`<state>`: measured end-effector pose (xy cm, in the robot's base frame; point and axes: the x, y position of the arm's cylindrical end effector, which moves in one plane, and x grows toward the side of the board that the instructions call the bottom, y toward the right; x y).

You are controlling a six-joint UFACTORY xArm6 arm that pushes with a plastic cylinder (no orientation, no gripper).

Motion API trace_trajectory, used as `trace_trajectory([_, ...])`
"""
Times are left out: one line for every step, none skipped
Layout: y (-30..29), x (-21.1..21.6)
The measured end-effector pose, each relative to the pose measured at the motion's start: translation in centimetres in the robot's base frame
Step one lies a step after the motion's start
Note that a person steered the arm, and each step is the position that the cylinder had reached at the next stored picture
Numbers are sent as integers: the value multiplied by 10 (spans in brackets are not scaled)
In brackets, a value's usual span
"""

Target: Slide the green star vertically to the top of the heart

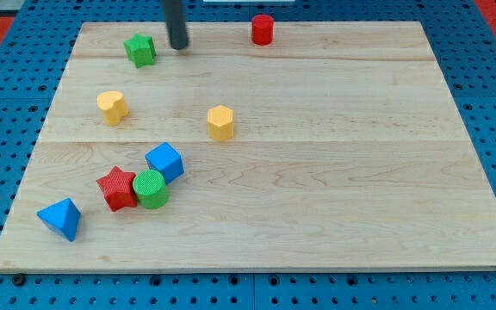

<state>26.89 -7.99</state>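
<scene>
The green star [141,50] lies near the view's top left of the wooden board. The yellow heart [112,106] lies below it, a little to the left. My tip [179,46] rests on the board just right of the green star, a small gap apart from it. The rod rises out of the view's top.
A red cylinder [262,29] stands at the top centre. A yellow hexagon [220,122] sits mid-board. A red star [117,189], a green cylinder [151,189] and a blue cube [164,162] cluster at lower left. A blue triangle [61,218] lies near the bottom-left corner.
</scene>
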Motion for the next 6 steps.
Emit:
trace_trajectory([23, 46])
trace_trajectory([-24, 34])
trace_trajectory([-83, -2])
trace_trajectory([-94, -7])
trace_trajectory([-50, -4])
trace_trajectory([-44, -4])
